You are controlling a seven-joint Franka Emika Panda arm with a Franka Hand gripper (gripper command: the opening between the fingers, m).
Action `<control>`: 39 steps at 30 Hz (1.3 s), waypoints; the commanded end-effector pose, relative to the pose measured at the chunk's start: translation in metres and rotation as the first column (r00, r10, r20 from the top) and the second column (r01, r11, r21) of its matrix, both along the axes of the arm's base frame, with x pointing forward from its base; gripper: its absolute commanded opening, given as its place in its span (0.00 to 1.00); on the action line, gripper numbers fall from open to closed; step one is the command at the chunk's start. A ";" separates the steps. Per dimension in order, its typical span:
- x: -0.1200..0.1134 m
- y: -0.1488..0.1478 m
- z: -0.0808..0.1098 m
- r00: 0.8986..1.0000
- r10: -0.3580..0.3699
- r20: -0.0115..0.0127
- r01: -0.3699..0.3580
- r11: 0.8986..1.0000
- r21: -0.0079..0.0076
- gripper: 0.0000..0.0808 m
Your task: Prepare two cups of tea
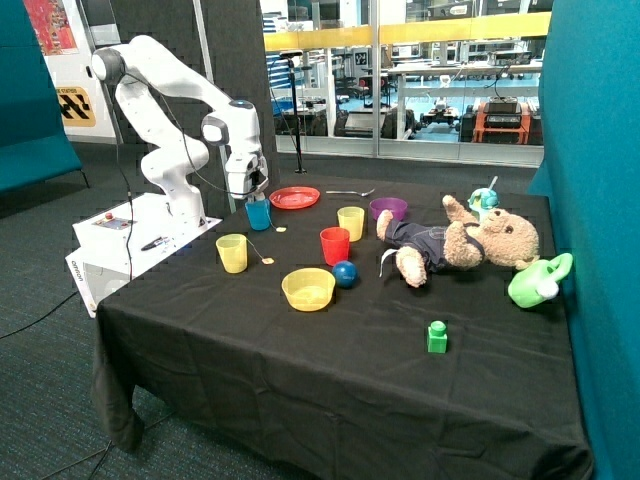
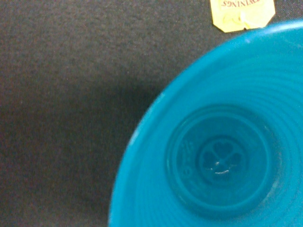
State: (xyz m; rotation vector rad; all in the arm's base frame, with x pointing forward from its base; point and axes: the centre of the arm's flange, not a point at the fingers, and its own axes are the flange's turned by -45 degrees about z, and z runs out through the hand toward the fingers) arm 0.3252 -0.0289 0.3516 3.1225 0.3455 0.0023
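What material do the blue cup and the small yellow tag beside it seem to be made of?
Blue cup: probably smooth moulded plastic; faint ridges and a stamped mark show inside, with a slight sheen. Yellow tag: likely thin matte paper, flat with printed letters. The gripper is just above the cup.

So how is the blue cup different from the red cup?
The blue cup stands at the table's back edge beside the red plate, right under the end effector; the red cup stands mid-table between a yellow cup and the blue ball. The wrist view shows the blue cup empty; the red cup's inside cannot be seen. Both are upright, handleless and similar in size.
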 end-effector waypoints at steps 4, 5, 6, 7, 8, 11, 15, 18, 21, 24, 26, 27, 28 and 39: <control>0.005 0.001 -0.002 1.000 0.004 -0.001 -0.004 1.000 0.000 0.76; 0.005 0.001 -0.002 1.000 0.005 -0.001 -0.005 1.000 0.000 0.77; 0.006 0.001 -0.002 1.000 0.005 -0.001 -0.005 1.000 0.000 0.78; 0.006 0.001 -0.002 1.000 0.005 -0.001 -0.005 1.000 0.000 0.79; 0.006 0.001 -0.002 1.000 0.005 -0.001 -0.005 1.000 0.000 0.79; 0.006 0.001 -0.002 1.000 0.004 -0.001 -0.004 1.000 0.000 0.80; 0.007 -0.001 -0.002 1.000 0.003 -0.001 -0.003 1.000 0.000 0.83; 0.008 -0.001 -0.002 1.000 0.003 -0.001 -0.003 1.000 0.000 0.84; 0.009 -0.001 -0.002 1.000 0.006 -0.001 -0.006 1.000 0.000 0.84; 0.010 0.000 -0.002 1.000 0.008 -0.001 -0.008 1.000 0.000 0.85; 0.010 0.001 -0.002 1.000 0.010 -0.001 -0.010 1.000 0.000 0.85; 0.010 0.001 -0.002 1.000 0.010 -0.001 -0.010 1.000 0.000 0.85; 0.010 0.001 -0.002 1.000 0.010 -0.001 -0.010 1.000 0.000 0.85; 0.014 0.006 0.003 1.000 0.022 -0.001 -0.022 1.000 0.000 0.81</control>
